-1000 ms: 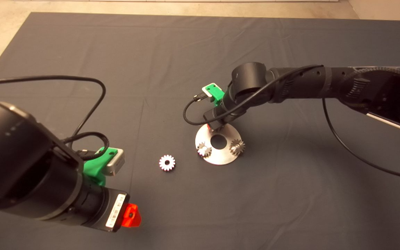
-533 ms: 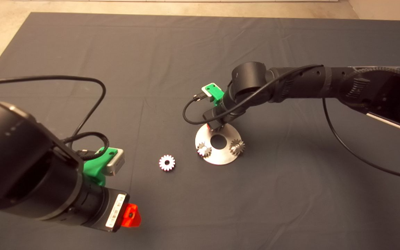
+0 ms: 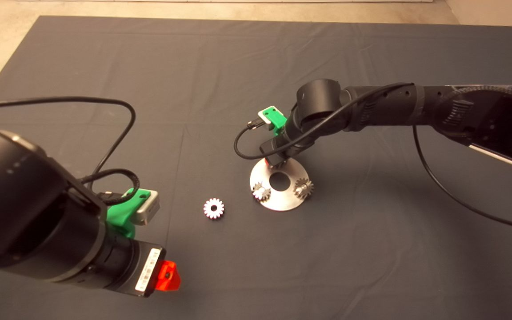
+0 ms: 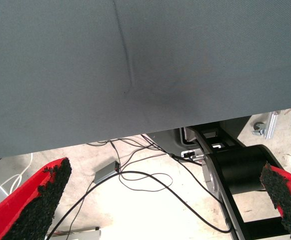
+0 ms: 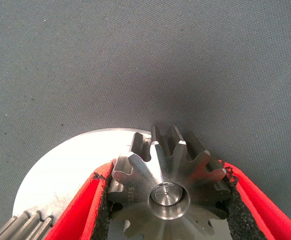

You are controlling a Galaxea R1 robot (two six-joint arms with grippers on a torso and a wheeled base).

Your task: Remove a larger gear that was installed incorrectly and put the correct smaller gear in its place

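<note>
The right gripper (image 5: 168, 200) stands over the far edge of the round steel plate (image 3: 282, 200), its two red fingers (image 5: 83, 207) closed against opposite flanks of the larger gear (image 5: 168, 187), the black pads touching the teeth on both sides; the gear sits between the fingertips with a bright pin end showing in its centre hole. In the head view the gripper body hides this gear, and only the arm's black wrist and green camera mount (image 3: 275, 118) show above the plate. Two small gears stand on the plate's near half, one at its left (image 3: 261, 192) and one at its right (image 3: 303, 187), either side of the plate's centre hole and both clear of the closed fingers. The smaller gear (image 3: 214, 208) lies flat on the dark mat (image 3: 238, 66), just left of the plate and apart from it, with bare mat all round it. Bare mat spreads wide on the far side and to the right of the plate. The left gripper (image 4: 160, 200) waits at the near left, well apart from the gears, its fingers spread wide with nothing between them; its wrist view looks past the mat's edge to the floor, cables (image 4: 150, 180) and a black stand (image 4: 240, 170).
</note>
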